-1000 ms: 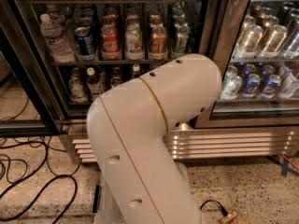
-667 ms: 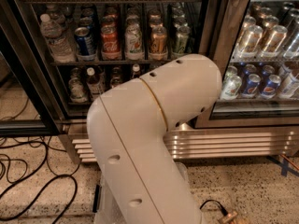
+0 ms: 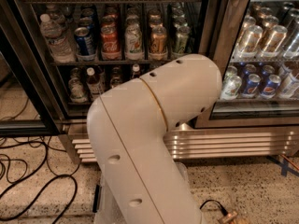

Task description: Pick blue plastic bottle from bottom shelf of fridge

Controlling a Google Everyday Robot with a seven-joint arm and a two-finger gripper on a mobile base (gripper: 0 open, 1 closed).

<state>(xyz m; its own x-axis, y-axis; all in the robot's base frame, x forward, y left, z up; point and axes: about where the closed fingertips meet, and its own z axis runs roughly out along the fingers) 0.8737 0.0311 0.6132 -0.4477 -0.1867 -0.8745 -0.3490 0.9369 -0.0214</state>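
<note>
- The pale arm (image 3: 149, 125) bends in front of the fridge (image 3: 212, 27), covering much of the bottom shelf (image 3: 79, 101)
- Small white-capped bottles (image 3: 93, 80) stand at that shelf's left; I cannot tell which is blue
- The gripper is out of sight, so its grip cannot be told

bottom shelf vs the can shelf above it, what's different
The can shelf holds upright cans; the bottom shelf holds small capped bottles. The arm hides much of the bottom shelf, little of the can shelf. Both are dark racks in the fridge. The gripper is out of view.
</note>
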